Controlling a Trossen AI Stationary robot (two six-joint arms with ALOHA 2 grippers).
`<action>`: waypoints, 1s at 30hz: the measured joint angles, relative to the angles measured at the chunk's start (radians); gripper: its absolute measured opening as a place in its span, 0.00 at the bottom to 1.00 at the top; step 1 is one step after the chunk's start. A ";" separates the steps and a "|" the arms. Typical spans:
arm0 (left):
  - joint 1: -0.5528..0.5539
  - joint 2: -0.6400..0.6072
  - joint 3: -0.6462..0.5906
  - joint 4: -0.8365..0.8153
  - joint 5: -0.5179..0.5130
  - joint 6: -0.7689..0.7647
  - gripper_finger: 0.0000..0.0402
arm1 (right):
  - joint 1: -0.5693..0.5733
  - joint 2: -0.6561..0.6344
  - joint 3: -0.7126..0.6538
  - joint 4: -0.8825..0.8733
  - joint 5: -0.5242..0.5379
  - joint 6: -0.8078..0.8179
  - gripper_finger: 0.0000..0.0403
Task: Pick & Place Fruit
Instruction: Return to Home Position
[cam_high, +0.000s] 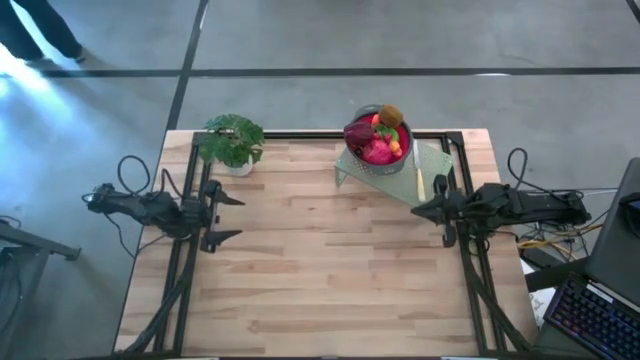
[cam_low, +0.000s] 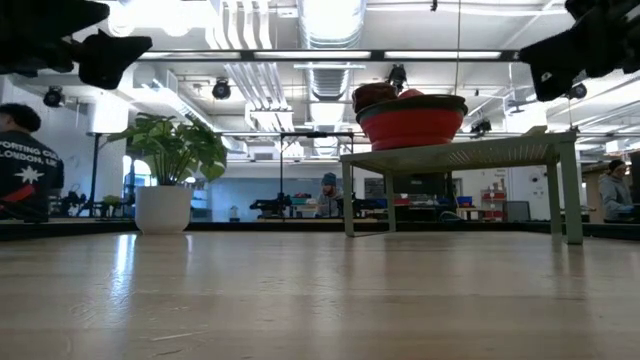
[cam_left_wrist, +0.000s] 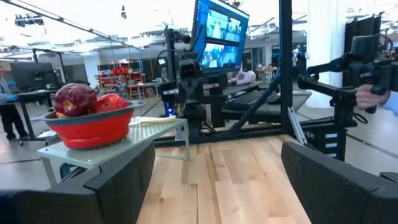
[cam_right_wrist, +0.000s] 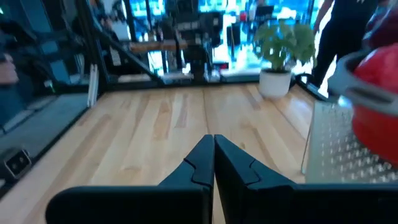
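Note:
The fruit (cam_high: 380, 135) is piled in a red bowl (cam_high: 392, 157) that stands on a pale green perforated stand (cam_high: 432, 158) at the table's far side; a maroon piece (cam_left_wrist: 74, 98) and a red piece (cam_left_wrist: 111, 101) show above the bowl's rim, and a brown kiwi (cam_high: 390, 115) tops the pile. My left gripper (cam_high: 232, 215) hovers open above the table's left side, away from the fruit. My right gripper (cam_high: 420, 212) hovers shut at the right side, just near of the stand, touching nothing.
A leafy potted plant (cam_high: 233, 142) in a white pot stands at the far left corner. A slim pale-handled knife (cam_high: 418, 172) lies on the stand beside the bowl. Bare wooden tabletop (cam_high: 330, 260) spreads between the arms. People show in the room beyond.

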 joint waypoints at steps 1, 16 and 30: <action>0.000 -0.007 0.000 -0.004 0.001 0.000 0.89 | 0.000 -0.020 0.000 0.002 0.000 0.000 0.02; 0.000 -0.016 0.000 -0.040 -0.012 -0.015 0.89 | 0.001 -0.103 0.000 0.002 0.025 0.083 0.02; 0.000 -0.016 0.000 -0.056 -0.011 -0.022 0.89 | 0.001 -0.096 0.000 -0.003 0.136 -0.087 0.02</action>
